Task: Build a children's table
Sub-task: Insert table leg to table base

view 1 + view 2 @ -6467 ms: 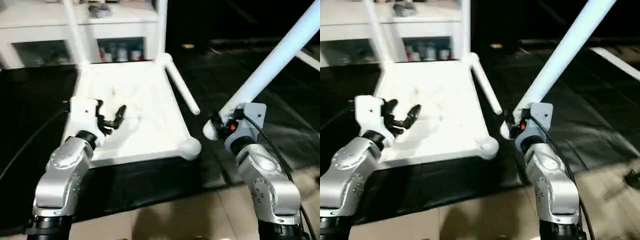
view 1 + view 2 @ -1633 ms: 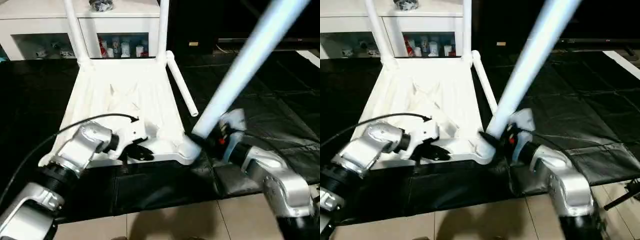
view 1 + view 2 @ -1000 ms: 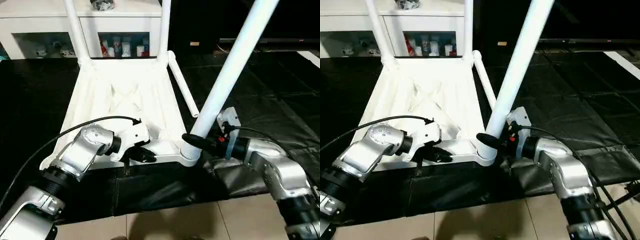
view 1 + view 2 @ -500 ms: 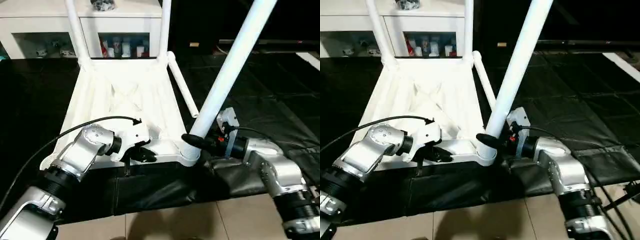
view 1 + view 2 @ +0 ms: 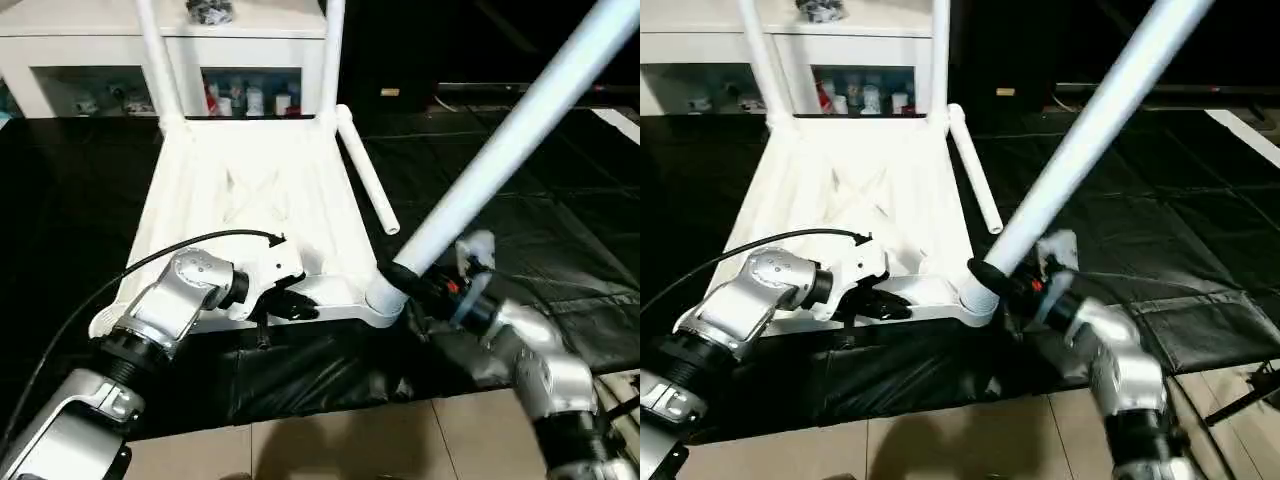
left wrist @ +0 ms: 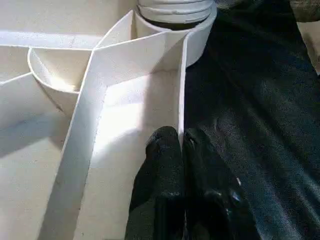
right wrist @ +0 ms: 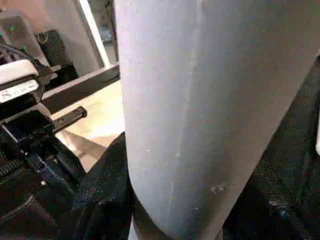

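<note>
The children's table top (image 5: 250, 200) lies upside down on a black mat, ribs up. Two white legs (image 5: 155, 60) (image 5: 332, 50) stand upright in its far corners. A third leg (image 5: 365, 180) lies loose along its right edge. My right gripper (image 5: 408, 280) is shut on the bottom of a fourth leg (image 5: 500, 150), which leans up to the right with its threaded end (image 6: 175, 7) in the near right corner socket (image 5: 385, 300). My left gripper (image 6: 181, 137) is shut on the thin near rim wall (image 6: 182, 100) of the top, just left of that socket.
A white cabinet (image 5: 100, 40) with glass doors and small items inside stands behind the table top. Black mat (image 5: 560, 250) covers the floor around it, wrinkled near the socket. Tan floor tiles (image 5: 330, 450) run along the near edge. A cable (image 5: 130, 270) trails from my left wrist.
The held leg has tipped further to the right, its foot still at the near right socket. My right forearm has swung lower. The left gripper holds the rim as before.
</note>
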